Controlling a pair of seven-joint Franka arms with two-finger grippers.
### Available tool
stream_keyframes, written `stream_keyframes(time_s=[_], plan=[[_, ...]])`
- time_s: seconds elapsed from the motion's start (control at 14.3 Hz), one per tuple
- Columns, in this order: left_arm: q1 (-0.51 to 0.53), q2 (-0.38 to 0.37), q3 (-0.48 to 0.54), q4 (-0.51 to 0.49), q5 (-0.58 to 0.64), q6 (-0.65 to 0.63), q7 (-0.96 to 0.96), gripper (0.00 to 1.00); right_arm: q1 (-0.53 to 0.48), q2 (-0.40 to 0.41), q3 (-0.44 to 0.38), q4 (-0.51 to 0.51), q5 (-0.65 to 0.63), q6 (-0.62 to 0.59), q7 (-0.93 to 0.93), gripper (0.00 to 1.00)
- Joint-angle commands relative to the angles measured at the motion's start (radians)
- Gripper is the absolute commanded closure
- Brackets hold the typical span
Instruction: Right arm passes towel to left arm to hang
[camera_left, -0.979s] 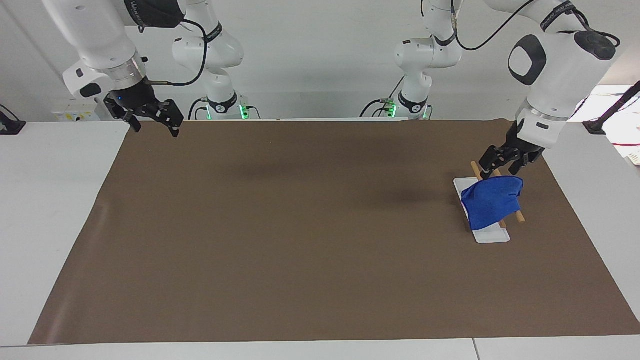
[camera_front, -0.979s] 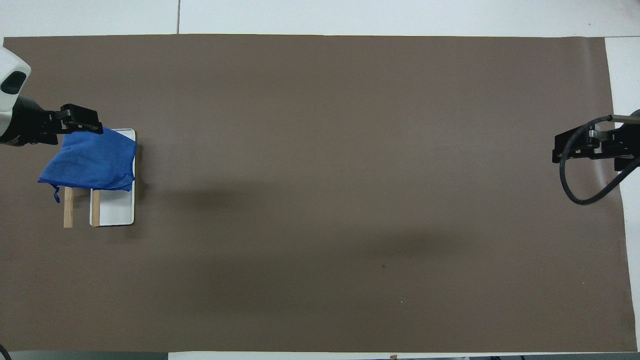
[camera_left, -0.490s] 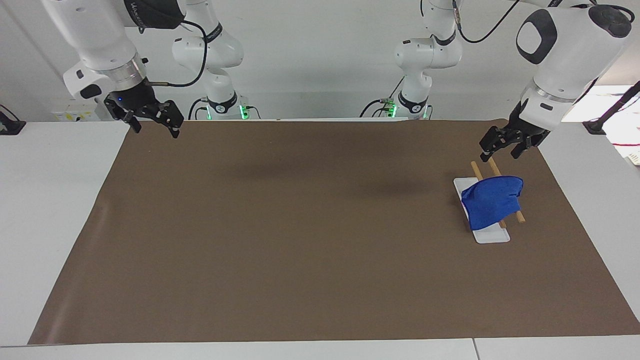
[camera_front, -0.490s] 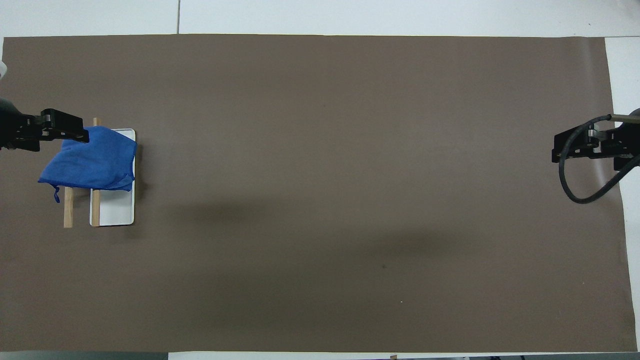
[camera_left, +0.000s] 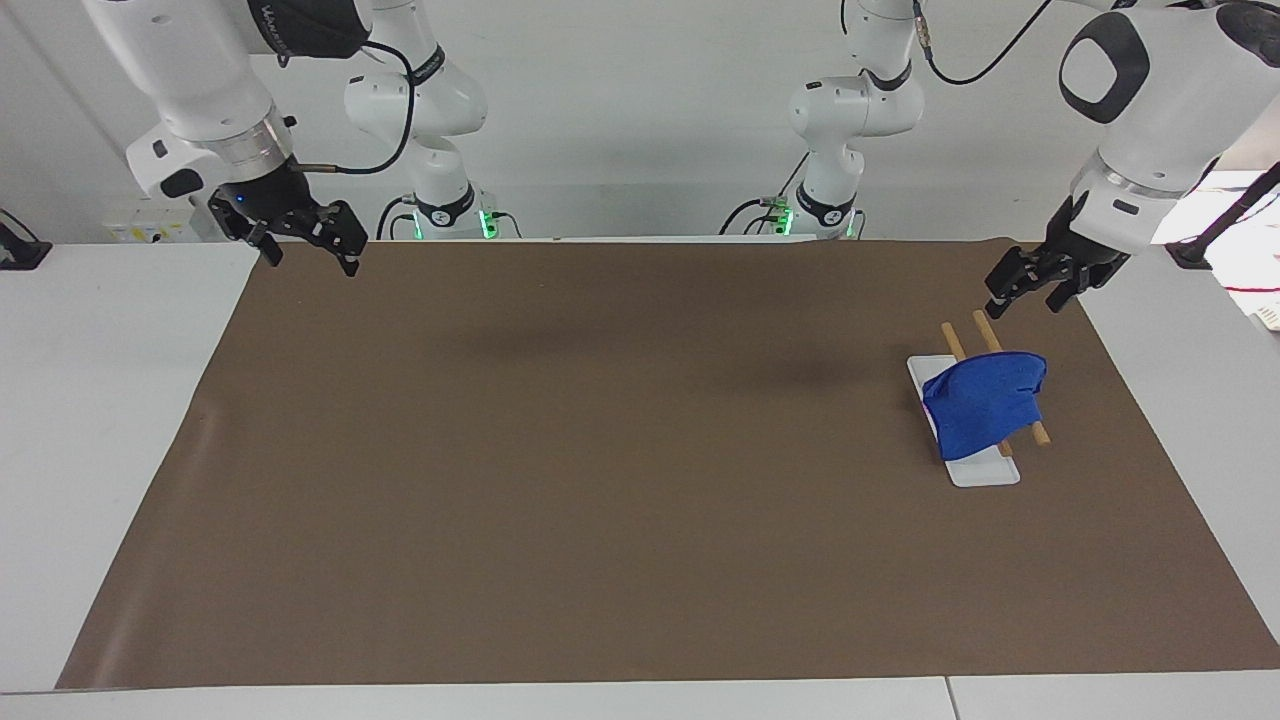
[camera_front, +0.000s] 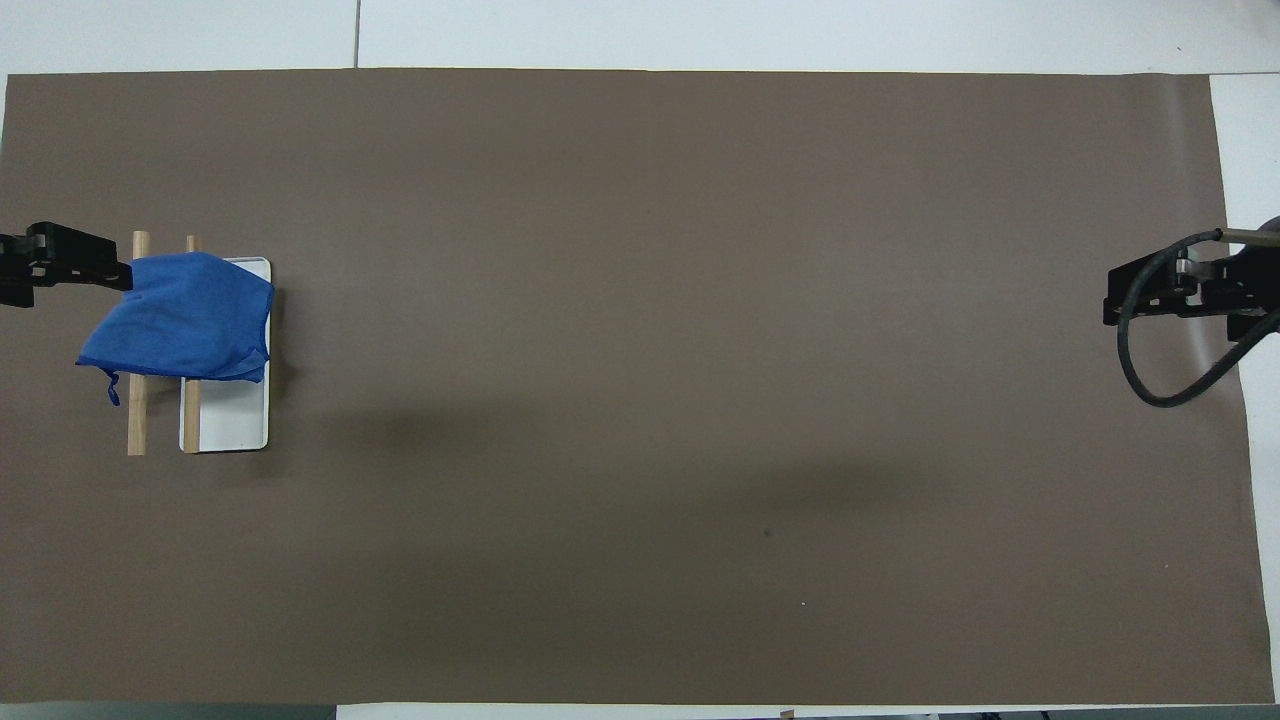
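Facing view: towel (camera_left: 983, 416) hung draped over two wooden rods (camera_left: 988, 333) of a rack on a white base (camera_left: 982, 472), toward the left arm's end of the brown mat (camera_left: 640, 460). Left gripper (camera_left: 1030, 288) hovered clear of the towel, over the mat just robot-side of the rack, fingers spread wide, holding nothing. Right gripper (camera_left: 306, 240) waited well apart from the rack, over the mat's edge at the right arm's end, jaws wide, empty.

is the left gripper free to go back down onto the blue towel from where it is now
Probably yes. The left gripper hangs open and empty above the mat, just beside the towel draped over the wooden rack. Nothing lies between them.
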Motion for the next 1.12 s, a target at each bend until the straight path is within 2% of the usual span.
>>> stream_keyframes(time_s=[0.0, 1.05], plan=[[0.006, -0.007, -0.001, 0.002, 0.016, -0.015, 0.020, 0.08, -0.007, 0.008, 0.006, 0.018, 0.002, -0.008, -0.037, 0.00], [0.002, -0.018, 0.001, -0.024, 0.018, -0.014, 0.043, 0.07, -0.009, 0.008, 0.006, 0.015, 0.005, -0.006, -0.069, 0.00]])
